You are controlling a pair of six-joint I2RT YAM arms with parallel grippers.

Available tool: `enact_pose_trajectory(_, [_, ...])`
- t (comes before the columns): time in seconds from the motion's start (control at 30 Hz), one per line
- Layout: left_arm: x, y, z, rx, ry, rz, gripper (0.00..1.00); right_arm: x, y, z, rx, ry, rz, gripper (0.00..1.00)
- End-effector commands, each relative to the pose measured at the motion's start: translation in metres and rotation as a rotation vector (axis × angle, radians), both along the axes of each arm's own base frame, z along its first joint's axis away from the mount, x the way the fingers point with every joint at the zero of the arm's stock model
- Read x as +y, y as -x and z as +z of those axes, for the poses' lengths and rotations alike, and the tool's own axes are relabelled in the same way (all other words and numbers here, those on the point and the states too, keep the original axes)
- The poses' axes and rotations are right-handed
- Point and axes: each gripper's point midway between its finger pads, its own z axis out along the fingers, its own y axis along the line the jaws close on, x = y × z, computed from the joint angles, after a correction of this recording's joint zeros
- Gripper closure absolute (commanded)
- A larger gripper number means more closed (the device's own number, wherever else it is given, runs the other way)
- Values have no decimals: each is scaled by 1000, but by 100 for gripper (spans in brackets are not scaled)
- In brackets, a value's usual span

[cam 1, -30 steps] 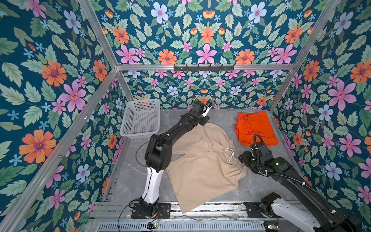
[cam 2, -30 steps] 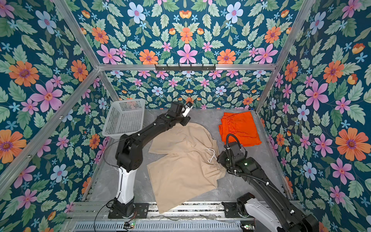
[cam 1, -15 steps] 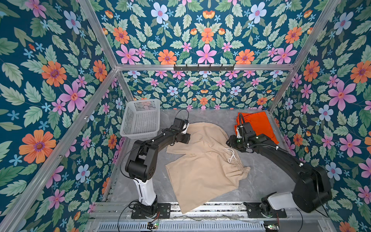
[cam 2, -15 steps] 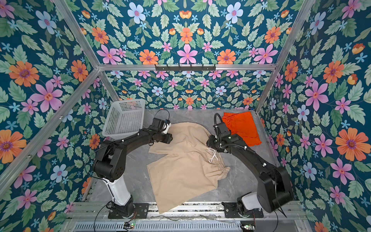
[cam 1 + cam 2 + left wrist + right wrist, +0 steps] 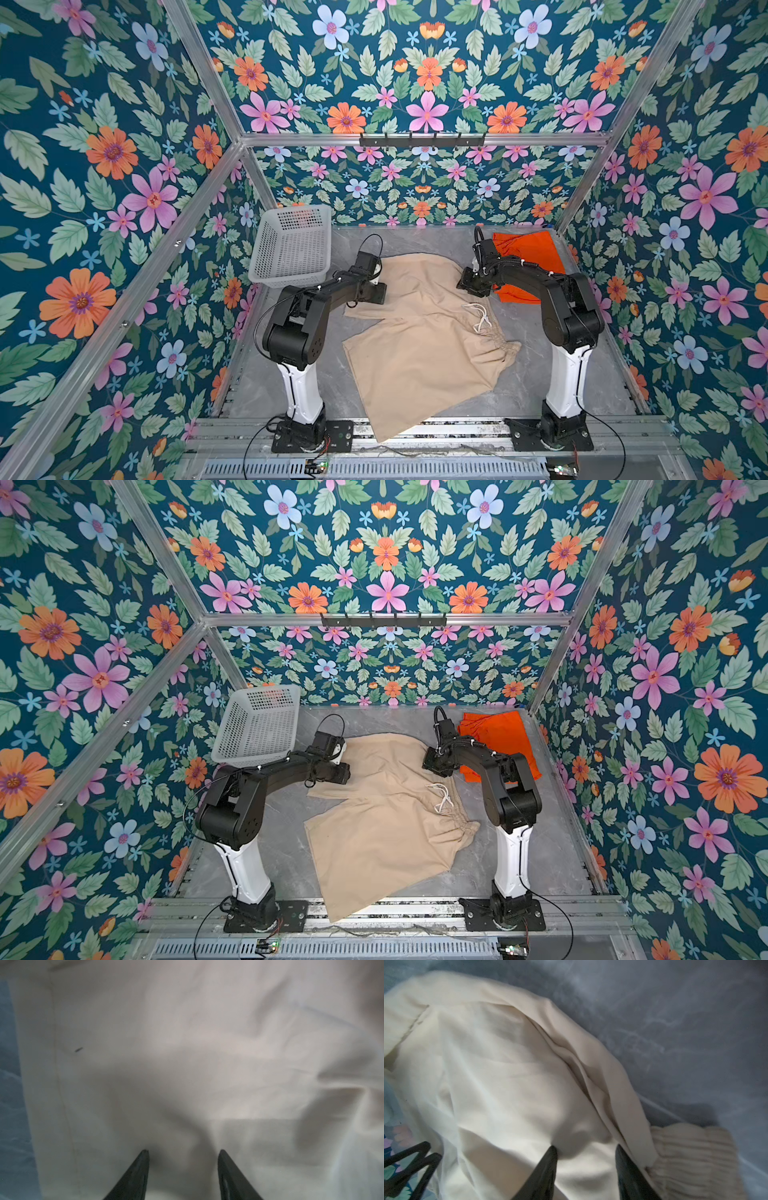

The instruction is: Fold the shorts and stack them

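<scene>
Beige elastic-waist cloth shorts (image 5: 415, 353) with a white drawstring lie spread under both grippers. Their waist-to-hem axis runs from the right gripper (image 5: 586, 1148) across to the left gripper (image 5: 182, 1151). Each gripper's jaws stand partly spread, tips on the cloth, with no fold clamped. Folded bright orange thin shorts (image 5: 528, 253) sit just behind the right gripper, the nearer one. No writing is readable.

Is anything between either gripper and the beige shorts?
Nothing visible. The left gripper and the right gripper, jaws apart, sit directly at the beige shorts; the orange shorts lie off to the side, not between.
</scene>
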Motion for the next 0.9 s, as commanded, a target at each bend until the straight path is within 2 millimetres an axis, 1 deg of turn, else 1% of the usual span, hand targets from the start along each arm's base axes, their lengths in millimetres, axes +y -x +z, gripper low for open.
enact_pose_trajectory(0.0, [12,5,-3,11,-21,36,44,-21,-6,-17,39,91,-21,53])
enact_pose_trajectory(0.07, [18,9,-5,24,-20,47,44,-28,-16,-14,35,101,-34,53])
enact_pose_trajectory(0.1, [18,10,-3,22,-17,45,44,-28,-20,-9,25,92,-30,53])
enact_pose_trajectory(0.13, [17,9,3,10,-8,41,44,-25,-23,-1,6,76,-16,53])
enact_pose_trajectory(0.2, [13,1,24,-40,21,38,44,-15,-28,23,-55,32,17,52])
enact_pose_trajectory(0.23, [11,-4,36,-67,36,43,44,-12,-29,33,-78,16,23,52])
enact_pose_trajectory(0.27, [10,-12,50,-99,54,49,43,-7,-28,50,-117,1,35,52])
enact_pose_trajectory(0.37, [7,-39,82,-165,115,60,44,6,-21,90,-212,-28,74,51])
enact_pose_trajectory(0.4, [6,-49,90,-179,130,60,44,15,-16,100,-238,-48,94,51])
enact_pose_trajectory(0.47, [4,-66,96,-191,138,49,46,31,-6,113,-271,-83,140,51])
enact_pose_trajectory(0.5, [2,-74,95,-189,132,41,47,42,0,115,-280,-99,169,51])
enact_pose_trajectory(0.57, [-3,-83,89,-163,126,20,48,64,14,111,-266,-131,222,51])
enact_pose_trajectory(0.63, [-9,-90,80,-140,129,0,49,80,24,99,-242,-142,254,51])
enact_pose_trajectory(0.67, [-12,-92,75,-123,133,-9,49,88,29,90,-224,-142,266,51])
enact_pose_trajectory(0.7, [-14,-95,72,-112,141,-18,50,92,33,80,-198,-142,264,51])
enact_pose_trajectory(0.8, [-22,-99,65,-85,162,-38,51,102,38,61,-160,-155,257,51])
enact_pose_trajectory(0.87, [-22,-103,59,-84,153,-40,51,106,41,51,-141,-159,254,51])
